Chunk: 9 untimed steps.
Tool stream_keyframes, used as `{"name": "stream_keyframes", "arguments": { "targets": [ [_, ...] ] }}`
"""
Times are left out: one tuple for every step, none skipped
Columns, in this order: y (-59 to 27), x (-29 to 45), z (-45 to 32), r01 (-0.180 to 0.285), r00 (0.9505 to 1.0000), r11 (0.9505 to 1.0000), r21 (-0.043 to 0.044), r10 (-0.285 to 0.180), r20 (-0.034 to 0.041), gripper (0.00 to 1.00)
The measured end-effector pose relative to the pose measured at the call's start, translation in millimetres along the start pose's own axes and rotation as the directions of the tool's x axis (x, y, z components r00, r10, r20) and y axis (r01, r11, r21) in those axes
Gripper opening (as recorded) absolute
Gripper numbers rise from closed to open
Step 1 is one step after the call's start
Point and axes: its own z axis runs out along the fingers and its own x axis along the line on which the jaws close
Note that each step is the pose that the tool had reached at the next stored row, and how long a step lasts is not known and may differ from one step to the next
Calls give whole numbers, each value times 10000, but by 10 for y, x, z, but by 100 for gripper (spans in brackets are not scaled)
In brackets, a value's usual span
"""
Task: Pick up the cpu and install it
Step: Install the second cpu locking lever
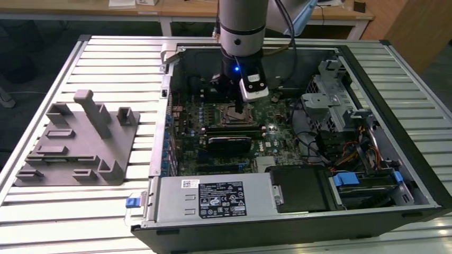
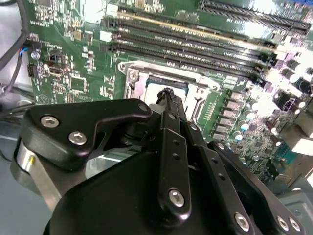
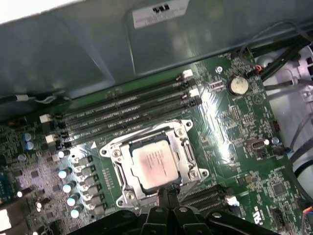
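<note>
One cpu (image 3: 154, 166) lay seated in the socket (image 3: 152, 165) at centre frame, my gripper (image 3: 167, 192) pinched together beside it, where any sideways nudge risked bending socket pins.

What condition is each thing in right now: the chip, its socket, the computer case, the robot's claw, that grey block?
cpu: lying flat in the socket, metal top up.
socket: frame around the chip.
computer case: lying on its side, side panel off.
gripper: at the socket's edge; the jaws are shut on nothing.
grey fixture: on the table, holding nothing.
</note>
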Motion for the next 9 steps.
{"name": "stream_keyframes", "arguments": {
  "targets": [
    [-11, -4, 0, 1, 10000, 10000, 10, -1, 4, 11],
    [-22, -8, 0, 2, 10000, 10000, 20, -2, 7, 11],
    [-33, -11, 0, 3, 10000, 10000, 30, -3, 11, 11],
    [-45, -16, -1, 3, 10000, 10000, 42, -3, 15, 11],
    [-57, -20, 0, 4, 10000, 10000, 52, -4, 18, 11],
    [-68, -24, -1, 5, 10000, 10000, 63, -5, 22, 11],
    [-79, -28, -1, 6, 10000, 10000, 75, -6, 25, 11],
    [-91, -32, -1, 6, 10000, 10000, 85, -7, 29, 11],
    [-102, -36, -1, 7, 10000, 10000, 95, -7, 32, 11]
  ]
}}
